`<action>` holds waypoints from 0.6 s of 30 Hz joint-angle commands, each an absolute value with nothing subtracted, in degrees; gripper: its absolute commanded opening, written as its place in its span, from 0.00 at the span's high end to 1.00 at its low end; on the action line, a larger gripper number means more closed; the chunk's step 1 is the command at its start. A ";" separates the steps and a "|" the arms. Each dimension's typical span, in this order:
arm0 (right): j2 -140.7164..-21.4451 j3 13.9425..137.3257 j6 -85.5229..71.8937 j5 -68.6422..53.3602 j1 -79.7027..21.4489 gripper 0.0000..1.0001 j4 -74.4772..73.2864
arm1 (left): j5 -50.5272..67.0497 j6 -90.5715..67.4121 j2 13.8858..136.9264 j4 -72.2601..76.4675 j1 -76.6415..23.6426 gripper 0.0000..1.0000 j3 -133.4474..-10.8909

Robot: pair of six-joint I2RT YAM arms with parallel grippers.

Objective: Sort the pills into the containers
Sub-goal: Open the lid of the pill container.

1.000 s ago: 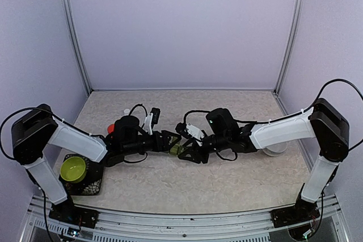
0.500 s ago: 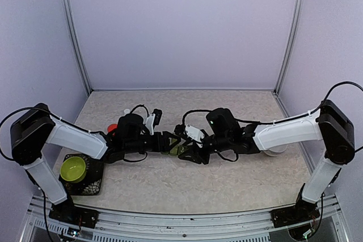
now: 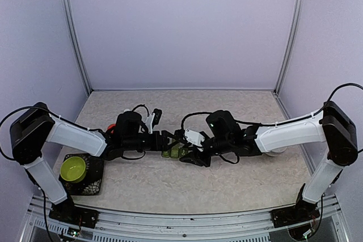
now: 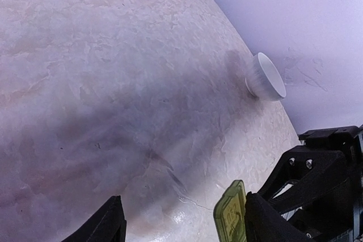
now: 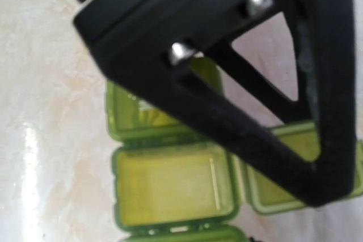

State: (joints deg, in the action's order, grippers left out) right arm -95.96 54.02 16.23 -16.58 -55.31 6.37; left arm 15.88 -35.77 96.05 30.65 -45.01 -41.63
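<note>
The containers, a small green pill box (image 3: 173,152), are held up above the table between my two grippers. In the right wrist view the box (image 5: 170,191) shows its cells open from above, and a black trussed finger (image 5: 227,83) crosses in front of it. I see no pill clearly in any view. My left gripper (image 3: 166,140) is open wide in the left wrist view (image 4: 181,211). An upright green lid flap (image 4: 231,213) stands against its right finger. My right gripper (image 3: 188,154) is at the right end of the box; its jaws are part open, most likely stopped on it.
A white bowl (image 3: 278,150) sits behind the right forearm and also shows in the left wrist view (image 4: 265,77). A lime-green bowl (image 3: 72,167) rests on a black stand (image 3: 91,185) at the near left. A red-capped item (image 3: 112,127) and a small white bottle (image 3: 126,111) are behind the left arm.
Both grippers have stayed at the pill box. The left wrist has stayed almost still, and the right gripper has shifted slightly toward the near edge.
</note>
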 commanded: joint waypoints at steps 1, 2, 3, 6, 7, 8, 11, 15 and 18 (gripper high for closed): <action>-95.02 53.89 17.77 -15.94 -56.36 0.62 5.63 | 19.52 -35.82 95.45 29.44 -44.12 0.30 -43.48; -94.89 53.88 18.03 -16.06 -56.43 0.62 5.41 | 20.05 -35.70 95.51 29.05 -43.84 0.30 -43.77; -94.76 53.84 18.28 -16.25 -56.55 0.62 5.33 | 20.57 -35.35 95.60 28.60 -43.72 0.30 -43.88; -94.04 53.73 18.81 -16.30 -56.92 0.62 5.06 | 21.73 -34.34 95.97 26.63 -43.10 0.30 -44.63; -93.88 53.63 18.94 -16.31 -56.90 0.62 4.98 | 22.05 -34.07 95.95 26.33 -42.88 0.30 -44.65; -93.65 53.43 19.01 -16.29 -56.95 0.62 4.98 | 22.32 -33.94 95.90 26.20 -42.70 0.30 -44.65; -92.86 52.99 19.23 -16.20 -56.95 0.62 5.19 | 23.04 -33.58 96.12 25.92 -42.11 0.30 -44.58; -91.64 52.27 19.18 -15.47 -57.03 0.62 5.76 | 24.08 -33.19 96.79 25.77 -41.67 0.30 -44.47; -90.72 51.90 19.28 -14.72 -57.04 0.63 6.30 | 25.57 -32.68 97.47 25.79 -41.57 0.30 -44.62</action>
State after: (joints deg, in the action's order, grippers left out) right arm -93.36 52.75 18.65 -15.92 -56.34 5.45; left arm 22.76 -34.39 96.16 26.48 -41.93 -43.46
